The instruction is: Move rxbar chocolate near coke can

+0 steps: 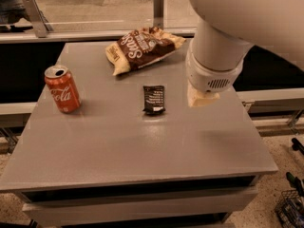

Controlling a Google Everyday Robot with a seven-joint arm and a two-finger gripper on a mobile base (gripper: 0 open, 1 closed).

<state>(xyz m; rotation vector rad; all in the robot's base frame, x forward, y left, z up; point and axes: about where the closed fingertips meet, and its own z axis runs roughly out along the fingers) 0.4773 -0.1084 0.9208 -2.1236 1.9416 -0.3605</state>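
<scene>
Warm, rather dim indoor light falls from above. The matte grey tabletop [142,146] carries a pale, soft sheen just below the small black rxbar chocolate wrapper [154,99]. The red aluminium coke can [62,89] throws a faint, diffuse shadow at its base. The white robot arm [237,18] is the brightest area. The gripper [202,99], over the tabletop's right side, has its underside shaded.
</scene>
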